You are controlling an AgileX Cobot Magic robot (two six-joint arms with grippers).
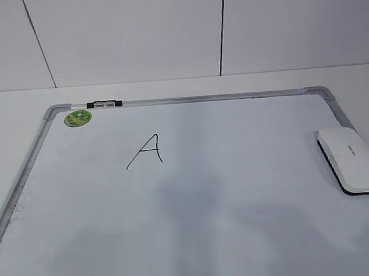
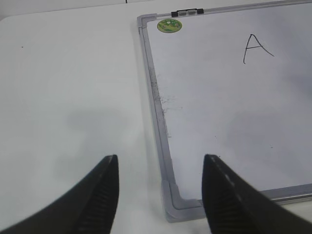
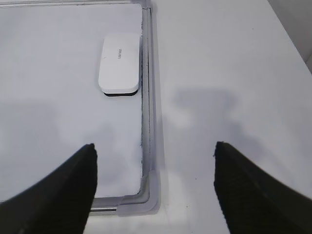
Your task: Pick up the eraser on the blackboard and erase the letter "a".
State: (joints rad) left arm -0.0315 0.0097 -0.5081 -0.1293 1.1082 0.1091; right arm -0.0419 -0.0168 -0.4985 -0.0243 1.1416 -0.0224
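Observation:
The eraser (image 1: 351,159), a white rounded block with a dark underside, lies on the blackboard (image 1: 240,191) at its right edge. It also shows in the right wrist view (image 3: 120,63). The board is a white dry-erase board with a silver frame. A black angular capital "A" (image 1: 148,151) is written on its upper left. No lowercase cursive "a" shows in any view. My left gripper (image 2: 160,158) is open and empty over the board's near left corner. My right gripper (image 3: 154,145) is open and empty over the near right corner, well short of the eraser. Neither gripper shows in the exterior view.
A green round sticker (image 1: 78,118) sits in the board's far left corner, with a small black-and-silver clip (image 1: 104,104) on the top frame beside it. The board lies on a white table (image 2: 68,87). A white panelled wall (image 1: 131,33) stands behind.

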